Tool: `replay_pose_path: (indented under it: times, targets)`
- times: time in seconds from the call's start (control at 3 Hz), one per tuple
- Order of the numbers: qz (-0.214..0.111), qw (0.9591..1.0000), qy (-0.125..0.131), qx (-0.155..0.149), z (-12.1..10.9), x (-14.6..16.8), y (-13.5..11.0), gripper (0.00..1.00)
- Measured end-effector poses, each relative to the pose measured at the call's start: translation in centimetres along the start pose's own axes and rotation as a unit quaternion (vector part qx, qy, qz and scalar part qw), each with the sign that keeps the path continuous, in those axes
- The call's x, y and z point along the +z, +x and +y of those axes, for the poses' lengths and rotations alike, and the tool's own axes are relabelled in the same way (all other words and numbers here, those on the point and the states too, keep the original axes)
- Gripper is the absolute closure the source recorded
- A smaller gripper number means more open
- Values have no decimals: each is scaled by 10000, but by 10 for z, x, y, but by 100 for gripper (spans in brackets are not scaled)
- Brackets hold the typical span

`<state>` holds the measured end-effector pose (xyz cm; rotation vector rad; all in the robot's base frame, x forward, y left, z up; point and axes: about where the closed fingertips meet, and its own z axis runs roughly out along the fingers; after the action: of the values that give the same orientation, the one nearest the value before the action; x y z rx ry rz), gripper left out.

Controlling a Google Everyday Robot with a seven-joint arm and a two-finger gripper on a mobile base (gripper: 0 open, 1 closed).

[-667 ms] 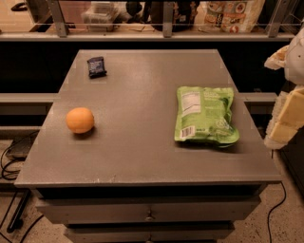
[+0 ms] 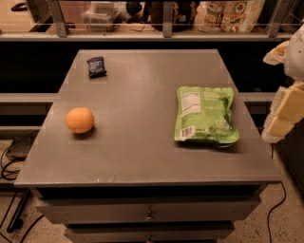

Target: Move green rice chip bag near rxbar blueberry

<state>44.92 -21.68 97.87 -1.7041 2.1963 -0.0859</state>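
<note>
The end effector (image 2: 285, 111) is seen at the right edge of the view, beyond the right side of the table (image 2: 142, 161) and apart from everything on it; only cream-coloured parts of it are shown, cut off by the frame, so it cannot be told how far open it is, and nothing is seen to be held by it. The bag (image 2: 204, 114) is laid flat on the right half of the table, with its white nutrition label and barcode turned upward along its left part and its right edge near the table's right side. The rxbar (image 2: 96, 66) is placed flat near the far left corner of the table, well apart from the bag, which is found diagonally across the grey surface from it. An orange (image 2: 80, 119) is set on the left side of the table, nearer the front than the rxbar and roughly level with the bag, and neither of them is touched by it. Drawers are fitted beneath the table's front edge, and a small knob (image 2: 149, 216) is seen on the upper one. Behind the table a shelf (image 2: 142, 34) is seen, on which packaged goods (image 2: 232, 14) are stood. Dark cables (image 2: 7, 163) are laid on the floor to the left of the table
</note>
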Motion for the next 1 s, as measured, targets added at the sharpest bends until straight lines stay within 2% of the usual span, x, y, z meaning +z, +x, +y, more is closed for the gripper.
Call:
replay_pose_path:
  times: [0.33, 0.67, 1.0]
  targets:
    - [-486, 9988, -58, -49, -12, 13, -9, 0]
    - [-861, 9957, -294, -157, -7, 39, -24, 0]
    - [-1064, 9931, -481, -123, 4, 70, -35, 0]
